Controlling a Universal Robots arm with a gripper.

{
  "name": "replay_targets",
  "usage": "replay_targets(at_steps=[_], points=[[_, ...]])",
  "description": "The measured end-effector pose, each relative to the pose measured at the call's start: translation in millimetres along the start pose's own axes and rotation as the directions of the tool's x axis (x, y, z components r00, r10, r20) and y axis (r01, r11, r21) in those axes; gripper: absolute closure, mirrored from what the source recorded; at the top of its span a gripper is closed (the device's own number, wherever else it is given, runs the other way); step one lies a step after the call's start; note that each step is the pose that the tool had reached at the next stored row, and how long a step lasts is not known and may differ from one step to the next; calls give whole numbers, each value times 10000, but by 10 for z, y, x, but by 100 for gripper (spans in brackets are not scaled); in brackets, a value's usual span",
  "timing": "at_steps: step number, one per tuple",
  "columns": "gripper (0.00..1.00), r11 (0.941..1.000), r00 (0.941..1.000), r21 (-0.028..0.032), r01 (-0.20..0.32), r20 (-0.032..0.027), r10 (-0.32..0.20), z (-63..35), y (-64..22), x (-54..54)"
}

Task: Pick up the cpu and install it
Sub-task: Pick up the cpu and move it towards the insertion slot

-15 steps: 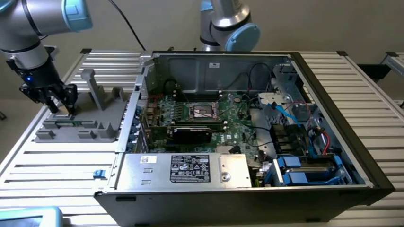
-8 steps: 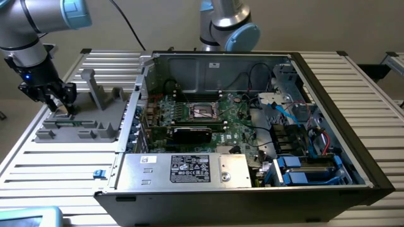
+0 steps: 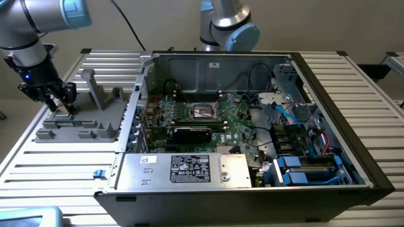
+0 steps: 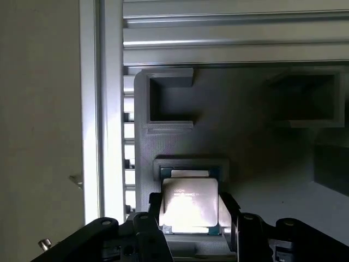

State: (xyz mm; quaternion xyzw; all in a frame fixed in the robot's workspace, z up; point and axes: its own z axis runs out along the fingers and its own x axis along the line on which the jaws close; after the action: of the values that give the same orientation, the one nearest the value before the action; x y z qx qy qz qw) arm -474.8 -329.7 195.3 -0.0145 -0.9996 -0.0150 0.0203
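Two fingers (image 4: 156,206) of the gripper (image 3: 61,107) clamp the cpu (image 4: 191,202) by opposite edges. We see it seated in the grey holder (image 3: 94,119), on the exterior view's left of the open computer case (image 3: 215,71).

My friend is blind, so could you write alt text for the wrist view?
A silvery square cpu lies in a recess of a grey holder, with the black gripper close around it. A slatted metal table lies beyond.
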Motion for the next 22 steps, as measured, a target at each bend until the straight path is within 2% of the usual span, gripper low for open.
replay_targets(at_steps=[4,5,22], points=[[45,10000,10000,-1,0,2,0,16,0,-1],[40,10000,10000,-1,1,3,-1,23,-1,-2],[40,10000,10000,3,1,2,-1,86,-2,-4]])
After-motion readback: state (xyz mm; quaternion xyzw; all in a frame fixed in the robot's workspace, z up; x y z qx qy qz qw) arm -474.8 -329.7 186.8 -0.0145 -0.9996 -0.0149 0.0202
